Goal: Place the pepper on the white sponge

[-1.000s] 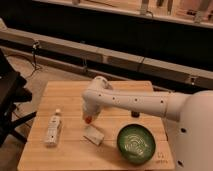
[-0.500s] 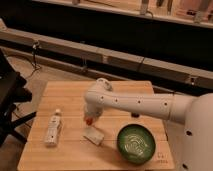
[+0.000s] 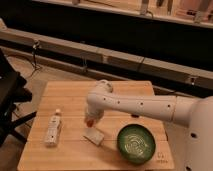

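Note:
The white sponge [image 3: 93, 134] lies flat on the wooden table [image 3: 70, 95], left of the green bowl. The pepper [image 3: 89, 122] shows as a small red-orange spot just under the tip of my white arm, right above the sponge's far edge. My gripper [image 3: 90, 119] is at the end of the arm, pointing down over that spot; the arm's bulk hides most of it. I cannot tell whether the pepper touches the sponge.
A green bowl [image 3: 136, 144] stands at the front right of the table. A long white bottle [image 3: 53, 129] with a label lies at the front left. A dark chair or cart [image 3: 10, 100] stands at the left, off the table. A ledge runs behind.
The arm's tip with the pepper has shifted slightly down and right towards the sponge. Bowl, bottle and sponge have not moved.

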